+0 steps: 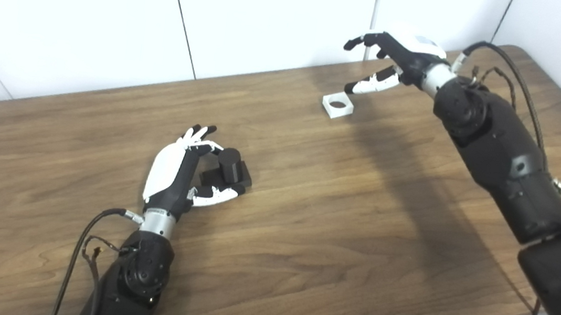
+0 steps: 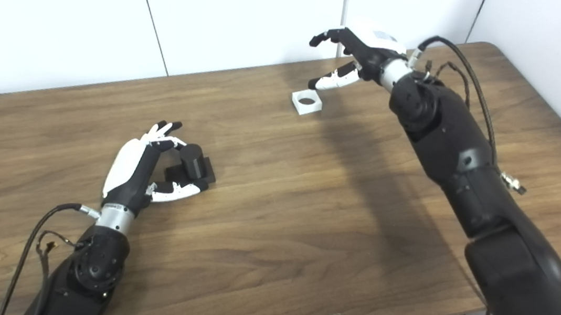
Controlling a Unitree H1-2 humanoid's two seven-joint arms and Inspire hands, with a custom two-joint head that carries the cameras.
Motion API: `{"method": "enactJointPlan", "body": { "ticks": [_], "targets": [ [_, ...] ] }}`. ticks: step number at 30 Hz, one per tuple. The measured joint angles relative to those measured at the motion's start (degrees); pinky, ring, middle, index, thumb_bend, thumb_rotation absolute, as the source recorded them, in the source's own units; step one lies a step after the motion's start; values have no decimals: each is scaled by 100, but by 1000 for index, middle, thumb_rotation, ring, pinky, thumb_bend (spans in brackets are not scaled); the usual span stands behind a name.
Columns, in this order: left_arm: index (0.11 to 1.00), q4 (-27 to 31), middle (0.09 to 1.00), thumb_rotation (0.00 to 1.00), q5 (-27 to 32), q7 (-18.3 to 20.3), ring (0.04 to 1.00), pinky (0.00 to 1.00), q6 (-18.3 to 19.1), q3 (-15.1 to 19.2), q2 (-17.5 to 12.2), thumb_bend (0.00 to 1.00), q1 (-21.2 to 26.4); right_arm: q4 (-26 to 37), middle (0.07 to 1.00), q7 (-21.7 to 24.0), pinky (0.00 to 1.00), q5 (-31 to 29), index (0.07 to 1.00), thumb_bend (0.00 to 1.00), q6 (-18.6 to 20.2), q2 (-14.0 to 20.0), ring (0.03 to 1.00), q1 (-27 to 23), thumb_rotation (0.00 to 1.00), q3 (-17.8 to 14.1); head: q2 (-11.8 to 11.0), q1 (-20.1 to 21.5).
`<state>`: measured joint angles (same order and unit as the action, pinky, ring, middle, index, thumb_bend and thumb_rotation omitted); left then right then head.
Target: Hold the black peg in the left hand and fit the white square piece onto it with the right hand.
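Nearest item: right arm, at the lower right corner. Left forearm: black, entering from the bottom edge with a loose cable looped at the wrist.

Left hand [image 1: 173, 174]: white back plate, black palm, resting low over the wooden table [image 1: 304, 223]. Fingers spread and curved, thumb extended below; cupped loosely around the peg without closing on it. Fingertips [image 1: 202, 133] stand just beside the top of the peg; whether they touch it cannot be told.

Black peg [image 1: 229, 165]: short upright cylinder on a square black base, standing on the table at left of centre, between the fingers and thumb of the left hand.

White square piece [image 1: 337, 106]: flat white block with a round hole through its middle, lying flat on the table near the far edge, well apart from the peg.

Right hand [image 1: 397, 60]: raised above the table just beyond and to the right of the white piece. Fingers wide apart, holding nothing; thumb points down toward the piece, its tip just beside the block's upper right corner and apparently clear of it.

Right arm: black, long, reaching diagonally from the lower right corner, cables running along the wrist.

Backdrop: white panelled wall [image 1: 264, 18] behind the table.
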<state>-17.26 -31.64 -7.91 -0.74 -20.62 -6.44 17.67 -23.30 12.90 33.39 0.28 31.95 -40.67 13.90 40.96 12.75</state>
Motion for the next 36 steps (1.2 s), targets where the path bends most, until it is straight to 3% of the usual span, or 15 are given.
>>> {"method": "enactJointPlan", "body": {
  "ticks": [5,8,12,23,29,36],
  "targets": [
    [494,1,935,74,0,0,1000,1000,0,2,0,523,0,-310,891,73,778,84,788,685,-113,24,899,-251,371,167,9,-53],
    [494,1,932,73,0,-1,997,1000,1,8,2,523,1,-464,908,239,811,109,802,735,-128,23,921,-332,528,327,9,-79],
    [494,0,933,74,0,-5,999,1000,1,12,3,522,1,-624,932,399,857,130,814,714,-132,13,941,-353,435,467,18,-79],
    [494,7,932,74,-12,-5,993,1000,7,12,1,523,-3,-983,973,707,994,213,850,703,-128,10,998,-397,494,744,62,-141],
    [494,9,933,73,-15,-9,995,1000,7,13,1,523,-4,-1002,989,969,996,245,863,698,-43,9,1000,-383,574,831,88,-158],
    [494,12,935,72,-16,-7,995,1000,8,37,1,523,-7,-940,984,1020,993,295,861,689,73,9,1000,-318,590,830,105,-202]
  ]
}}
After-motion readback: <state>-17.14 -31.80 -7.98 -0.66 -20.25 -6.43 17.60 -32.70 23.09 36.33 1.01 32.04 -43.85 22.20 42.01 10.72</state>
